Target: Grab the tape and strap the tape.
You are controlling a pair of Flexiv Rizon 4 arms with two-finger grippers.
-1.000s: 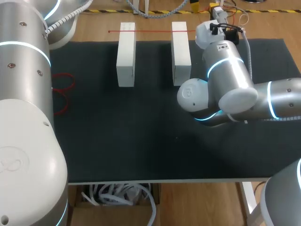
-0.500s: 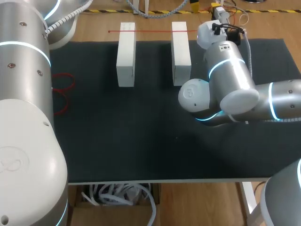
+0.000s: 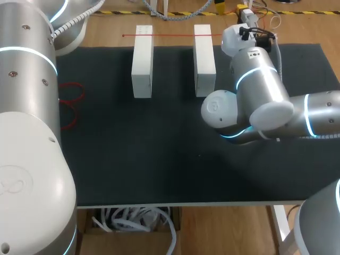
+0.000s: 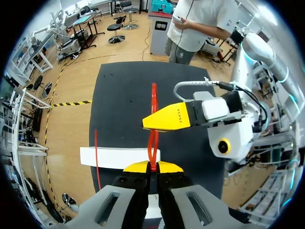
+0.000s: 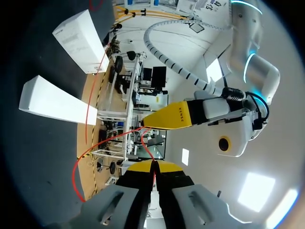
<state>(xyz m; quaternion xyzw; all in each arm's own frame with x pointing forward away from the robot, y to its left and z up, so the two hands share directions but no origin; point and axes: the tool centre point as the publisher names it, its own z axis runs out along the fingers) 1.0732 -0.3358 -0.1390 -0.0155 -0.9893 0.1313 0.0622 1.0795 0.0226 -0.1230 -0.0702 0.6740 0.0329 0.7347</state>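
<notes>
The tape is a thin red strap stretched across the far ends of two white blocks. Past the right block it ends short of my two grippers, which meet off the mat's far right corner. In the left wrist view my left gripper is shut on a separate red strap. My right gripper's yellow fingers pinch the same strap just ahead of it. In the right wrist view my right gripper is shut on that separate strap, which loops back towards the blocks.
A black mat covers the table. Loose red strap loops lie at its left edge beside my left arm. My right arm hangs over the mat's right side, close to the right block.
My right arm's wrist has shifted very slightly to the right. The strap and blocks have not moved, and both grippers stay shut.
</notes>
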